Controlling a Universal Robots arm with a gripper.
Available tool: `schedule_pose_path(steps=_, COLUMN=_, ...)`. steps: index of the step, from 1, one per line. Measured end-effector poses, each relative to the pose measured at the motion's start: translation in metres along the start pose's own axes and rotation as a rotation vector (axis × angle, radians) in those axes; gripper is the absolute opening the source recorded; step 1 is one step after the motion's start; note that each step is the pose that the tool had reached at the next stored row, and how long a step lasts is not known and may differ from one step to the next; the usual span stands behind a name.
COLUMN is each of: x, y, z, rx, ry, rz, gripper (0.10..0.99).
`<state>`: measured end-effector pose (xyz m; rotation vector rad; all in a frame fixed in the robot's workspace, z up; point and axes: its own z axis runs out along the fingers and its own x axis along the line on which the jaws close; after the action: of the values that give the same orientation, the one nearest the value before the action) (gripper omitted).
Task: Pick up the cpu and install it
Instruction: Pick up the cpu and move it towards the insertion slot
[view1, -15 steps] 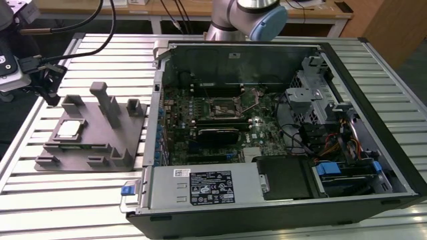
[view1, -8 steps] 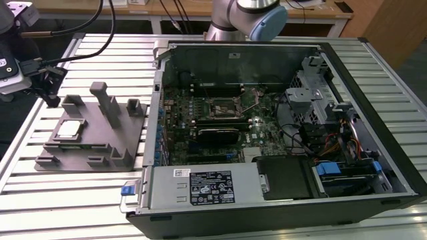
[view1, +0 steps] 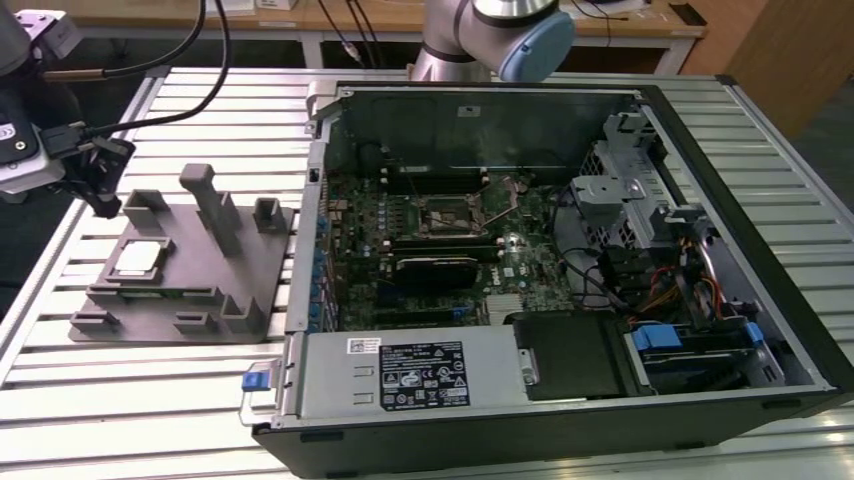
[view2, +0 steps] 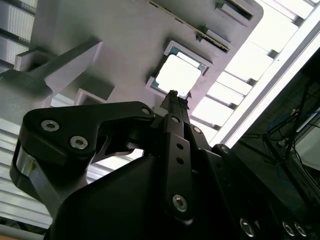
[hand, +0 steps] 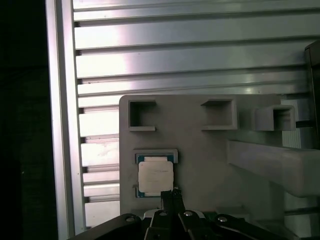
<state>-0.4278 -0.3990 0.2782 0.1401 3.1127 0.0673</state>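
The cpu (view1: 139, 258) is a small silvery square chip with a thin green rim. It lies flat in a recess of the grey fixture (view1: 200, 285), on the side toward the exterior view's left. My gripper (view1: 104, 205) hangs just above the fixture's far left corner, apart from the chip. In both wrist views the cpu (view2: 179, 75) (hand: 155, 178) lies just beyond the fingertips (view2: 172, 96) (hand: 172, 194). The fingers are pressed together with nothing between them. The open computer case (view1: 561, 400) lies to the exterior view's right, its motherboard socket (view1: 447, 212) exposed.
The fixture (hand: 200, 145) carries upright posts (view1: 203, 195) and empty slots near the chip. The ribbed metal table (view1: 147, 400) runs under everything. Cables (view1: 147, 115) trail from the arm at the back left. Drive cages and wiring (view1: 654, 290) crowd the case's right side.
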Motion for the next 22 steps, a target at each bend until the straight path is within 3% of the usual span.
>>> schedule_pose_path(steps=22, x=0.0030, y=-0.0007, z=0.0108, rx=0.000, ry=0.0001, rz=0.000, gripper=0.106)
